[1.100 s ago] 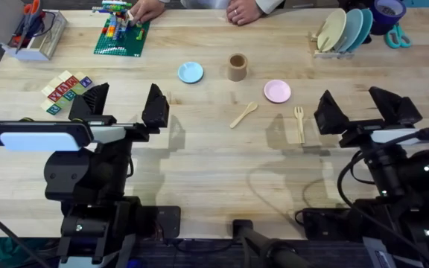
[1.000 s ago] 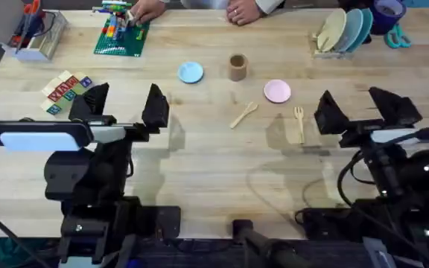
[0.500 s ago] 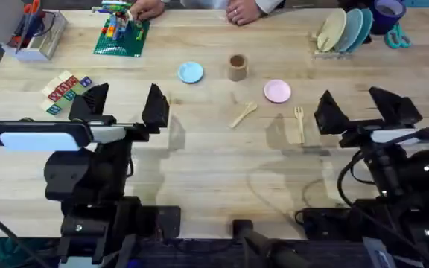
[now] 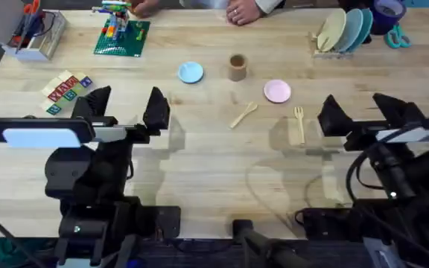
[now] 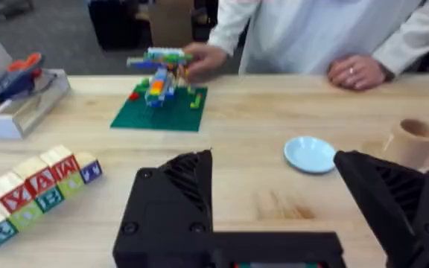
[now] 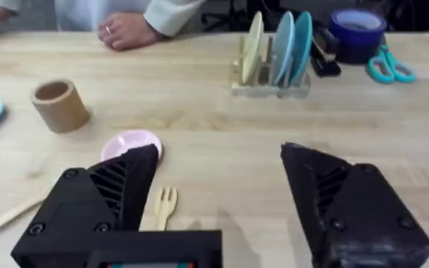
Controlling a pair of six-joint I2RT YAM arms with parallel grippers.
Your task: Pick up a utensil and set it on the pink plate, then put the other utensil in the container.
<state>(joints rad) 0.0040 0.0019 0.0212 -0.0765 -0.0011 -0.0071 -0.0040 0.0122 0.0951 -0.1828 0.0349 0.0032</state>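
Nothing was picked up yet at this point, so the whole layout read like a starting setup. The fork (image 4: 299,123) lay flat on the worktop (image 4: 222,171) with its tines pointing to the far side, just near of the pink plate (image 4: 277,91) and a bit to its right, which made it the obvious first grab since it only had a short hop to the plate. The right gripper (image 4: 363,119) sat just right of the fork with its fingers spread wide and empty, probably lined up that way so it could slide over and close on the handle. In the right wrist view the fork (image 6: 164,205) showed between the two fingers, with the plate (image 6: 130,144) right behind it, so the aim looked decent. The spoon (image 4: 243,115) lay at an angle left of the fork, bowl end toward the far right, and the cup (image 4: 237,67) stood upright a little farther back, open top up, ready to take it. The left gripper (image 4: 125,104) was over on the left side, fingers also wide with nothing in them, well apart from both utensils, so I'd guess it was just parked out of the way. The blue plate (image 4: 191,72) sat left of the cup and looked like a decoy.
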